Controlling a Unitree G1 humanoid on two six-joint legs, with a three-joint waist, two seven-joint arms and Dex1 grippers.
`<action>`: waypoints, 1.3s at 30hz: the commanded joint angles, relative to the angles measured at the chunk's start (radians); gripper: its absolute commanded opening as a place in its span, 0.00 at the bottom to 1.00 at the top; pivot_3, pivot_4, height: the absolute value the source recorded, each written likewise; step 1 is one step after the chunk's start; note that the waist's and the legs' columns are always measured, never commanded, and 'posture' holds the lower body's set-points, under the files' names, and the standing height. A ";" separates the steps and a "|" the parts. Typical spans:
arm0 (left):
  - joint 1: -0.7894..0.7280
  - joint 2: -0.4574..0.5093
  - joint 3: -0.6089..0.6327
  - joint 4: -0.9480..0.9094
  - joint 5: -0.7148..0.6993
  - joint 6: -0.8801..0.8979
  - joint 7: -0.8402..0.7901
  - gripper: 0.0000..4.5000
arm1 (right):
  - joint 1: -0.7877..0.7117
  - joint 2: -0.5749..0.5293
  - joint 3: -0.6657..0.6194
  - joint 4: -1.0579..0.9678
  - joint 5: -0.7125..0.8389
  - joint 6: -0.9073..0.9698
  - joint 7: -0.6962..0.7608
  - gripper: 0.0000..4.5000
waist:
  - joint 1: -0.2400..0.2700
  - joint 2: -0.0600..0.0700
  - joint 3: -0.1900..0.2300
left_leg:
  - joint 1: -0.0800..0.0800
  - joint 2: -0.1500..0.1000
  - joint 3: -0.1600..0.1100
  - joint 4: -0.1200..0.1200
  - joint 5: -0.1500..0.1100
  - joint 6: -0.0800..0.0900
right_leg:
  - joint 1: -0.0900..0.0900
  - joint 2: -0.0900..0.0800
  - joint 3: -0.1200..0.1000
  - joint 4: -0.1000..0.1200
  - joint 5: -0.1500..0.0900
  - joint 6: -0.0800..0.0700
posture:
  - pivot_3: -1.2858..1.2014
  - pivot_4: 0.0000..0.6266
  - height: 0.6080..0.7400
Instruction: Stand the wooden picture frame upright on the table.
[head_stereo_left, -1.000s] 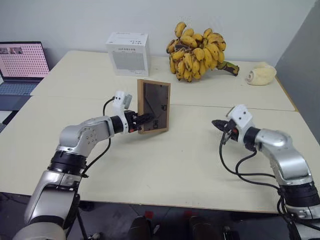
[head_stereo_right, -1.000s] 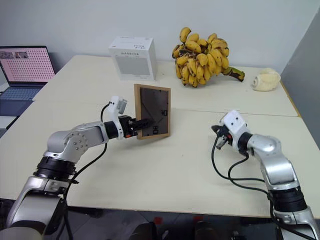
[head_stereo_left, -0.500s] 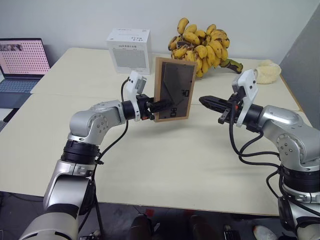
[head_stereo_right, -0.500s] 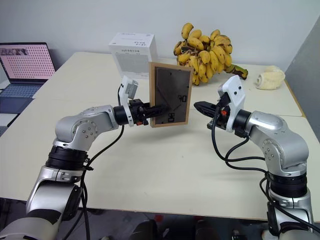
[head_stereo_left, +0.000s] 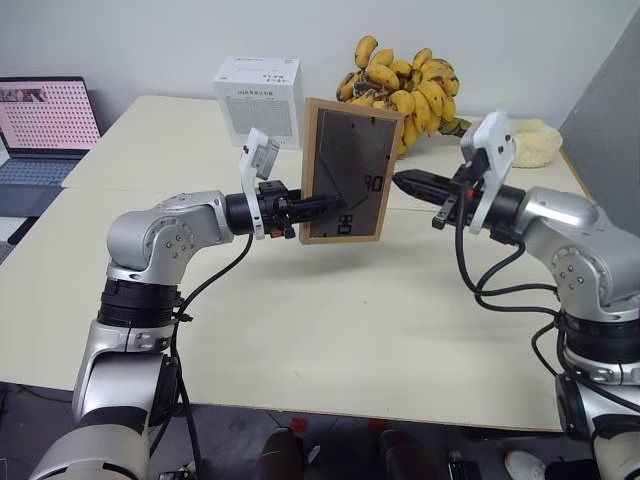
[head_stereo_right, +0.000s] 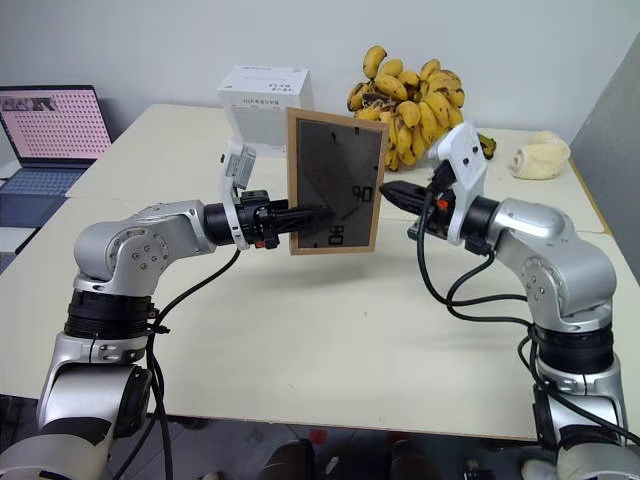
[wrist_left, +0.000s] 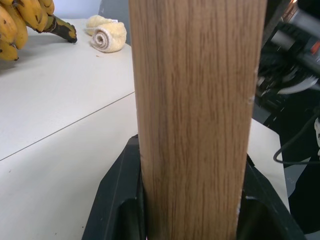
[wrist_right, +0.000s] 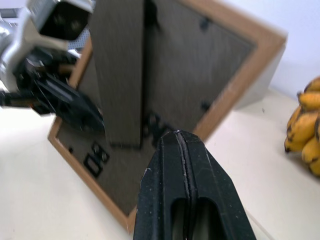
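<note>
Partly hidden: wooden picture frame (head_stereo_left: 350, 172) front.

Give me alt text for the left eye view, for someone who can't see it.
The left gripper holds a wooden picture frame in the air above a beige table, its dark back facing the camera. The shut right gripper points at the frame's far edge. Behind are a white box, bananas and a laptop.

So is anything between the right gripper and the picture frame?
No. In the left eye view the shut right gripper points at the picture frame, which the left gripper holds, with only air between.
</note>
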 joint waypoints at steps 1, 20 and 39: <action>-0.024 -0.003 0.015 0.005 0.036 -0.046 -0.028 0.31 | -0.046 0.006 -0.031 -0.065 0.063 0.029 -0.012 0.00 | 0.000 0.000 0.000 | 0.000 0.000 0.000 0.000 0.000 0.000 | 0.000 0.000 0.000 0.000 0.000 0.000 | 0.52 0.24 1.00; -0.062 -0.050 0.018 -0.054 0.063 -0.003 -0.099 0.31 | -0.105 0.068 0.033 -0.015 0.112 0.011 -0.062 0.60 | -0.001 0.000 0.000 | 0.001 0.000 -0.002 0.005 0.000 0.001 | 0.000 0.000 -0.002 0.010 0.000 0.000 | 0.52 0.24 1.00; -0.091 -0.075 0.035 -0.045 0.069 0.010 -0.084 0.31 | -0.085 0.049 0.068 0.075 0.037 -0.077 -0.011 0.60 | -0.001 0.000 0.000 | 0.000 0.000 -0.003 0.015 0.000 0.002 | 0.001 0.001 -0.002 0.016 0.000 0.000 | 0.52 0.24 1.00</action>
